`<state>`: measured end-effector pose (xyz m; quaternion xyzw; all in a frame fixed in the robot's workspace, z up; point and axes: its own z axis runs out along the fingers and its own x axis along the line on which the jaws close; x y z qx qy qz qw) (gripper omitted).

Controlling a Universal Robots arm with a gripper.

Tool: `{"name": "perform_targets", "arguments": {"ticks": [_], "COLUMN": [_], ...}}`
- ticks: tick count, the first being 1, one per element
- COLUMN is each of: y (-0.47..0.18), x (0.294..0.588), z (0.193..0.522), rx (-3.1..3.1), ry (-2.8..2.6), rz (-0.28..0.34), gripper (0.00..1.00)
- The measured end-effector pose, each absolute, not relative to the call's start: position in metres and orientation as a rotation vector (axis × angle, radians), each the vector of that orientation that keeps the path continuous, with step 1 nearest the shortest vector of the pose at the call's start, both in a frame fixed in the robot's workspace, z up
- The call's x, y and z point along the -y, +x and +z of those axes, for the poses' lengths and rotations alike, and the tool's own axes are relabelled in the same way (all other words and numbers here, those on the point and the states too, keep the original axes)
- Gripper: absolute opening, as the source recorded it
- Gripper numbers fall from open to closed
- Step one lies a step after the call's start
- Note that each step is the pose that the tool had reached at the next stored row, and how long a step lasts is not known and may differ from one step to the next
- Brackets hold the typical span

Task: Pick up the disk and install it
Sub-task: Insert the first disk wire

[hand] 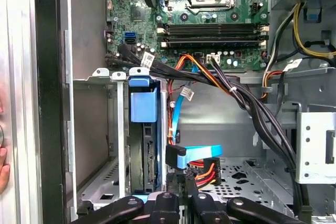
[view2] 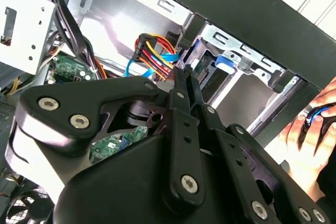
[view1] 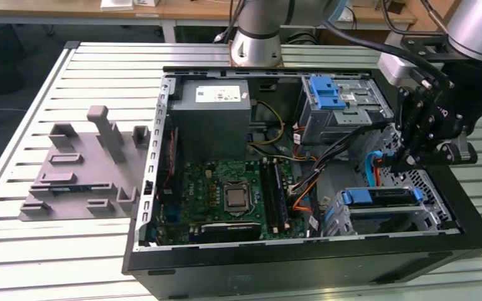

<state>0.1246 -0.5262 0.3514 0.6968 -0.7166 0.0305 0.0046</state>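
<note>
Inside an opened desktop tower (view1: 153,188) lying on its side on a slatted metal workbench (view1: 23,244), the disk (view1: 381,197) sits edge-up in the drive cage (view1: 442,216) at the case's front corner, toward the exterior view's right, its blue handle facing upward and level with the cage rim, a placement that suggests it is already seated in its slot. The gripper (view1: 406,164) hangs just above and beside that cage, between the disk and the upper drive bay with its blue latch (view1: 326,94). Its two black fingers (view2: 185,95) appear pressed together in the second wrist view with nothing between them, so the claw looks clenched and empty. The arm reaches in from the exterior view's right, wrist turned so the fingers point down into the case over a bundle of blue, red and orange cables (hand: 197,157). A person's hand (view2: 310,129) rests outside the case wall. On the bench beside the tower stands a grey plastic fixture (view1: 82,169), a dark memory stick lying in one of its holders.
</note>
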Motion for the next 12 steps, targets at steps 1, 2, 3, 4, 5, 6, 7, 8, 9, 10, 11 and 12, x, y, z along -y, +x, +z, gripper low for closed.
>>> {"name": "perform_targets", "arguments": {"ticks": [1, 2, 3, 4, 5, 6, 7, 8, 9, 10, 11, 12], "y": [0.1246, 0.1245, 0.1246, 0.1246, 0.1246, 0.1246, 0.1246, 0.1246, 0.1246, 0.1246, 0.1246, 0.1246], "x": [0.5278, 0.5298, 0.5316, 0.5328, 0.5331, 0.5331, 0.5331, 0.5331, 0.5332, 0.5332, 0.5332, 0.5332], "z": [0.3510, 0.3505, 0.3502, 0.3500, 0.3499, 0.3500, 0.3500, 0.3500, 0.3500, 0.3500, 0.3499, 0.3499], "rx": [2.245, 2.245, 2.245, 2.245, 2.245, 2.245, 2.245, 2.245, 2.245, 2.245, 2.245, 2.245], "ry": [2.183, 2.183, 2.183, 2.183, 2.183, 2.183, 2.183, 2.183, 2.182, 2.183, 2.183, 2.183], "rz": [0.096, 0.095, 0.095, 0.095, 0.095, 0.095, 0.095, 0.095, 0.095, 0.095, 0.095, 0.095], "gripper": [0.16, 0.16, 0.16, 0.16, 0.16, 0.16, 0.16, 0.16, 0.16, 0.16, 0.16, 0.16]}}
